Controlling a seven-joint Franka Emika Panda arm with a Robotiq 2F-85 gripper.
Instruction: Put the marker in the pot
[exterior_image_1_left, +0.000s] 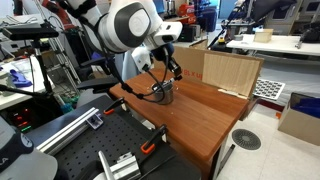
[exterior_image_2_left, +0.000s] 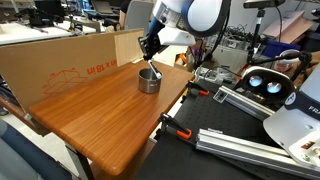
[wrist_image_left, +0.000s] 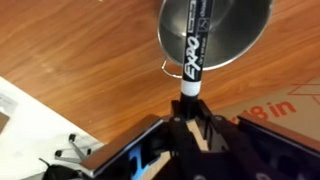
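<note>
Brown wood-grain desk (exterior_image_2_left: 100, 115) carries a small round silver-grey metal pot (exterior_image_2_left: 149, 81), which stands in the upper middle of the frame near the desk's far edge. Beside the pot, a tall tan cardboard sheet (exterior_image_2_left: 60, 62) with red print fills the upper left. Directly above the pot in both exterior views hangs the dark claw (exterior_image_2_left: 150, 52) of the white robot arm (exterior_image_2_left: 195, 15), pointing down at it. In the wrist view the claw (wrist_image_left: 190, 125) comes in from the bottom centre and is clenched on the rear end of a slim black marker (wrist_image_left: 192, 45) with white EXPO lettering and a whitish band just beyond the fingertips. The marker runs straight up the frame from the claw. Its forward part lies over the pot's (wrist_image_left: 240, 35) grey inside, which takes up the upper middle and upper right of that view. Whether the marker's tip touches the pot's floor cannot be told. A thin metal loop (wrist_image_left: 165, 68) juts from the pot's lower left rim, over the bare desk.
</note>
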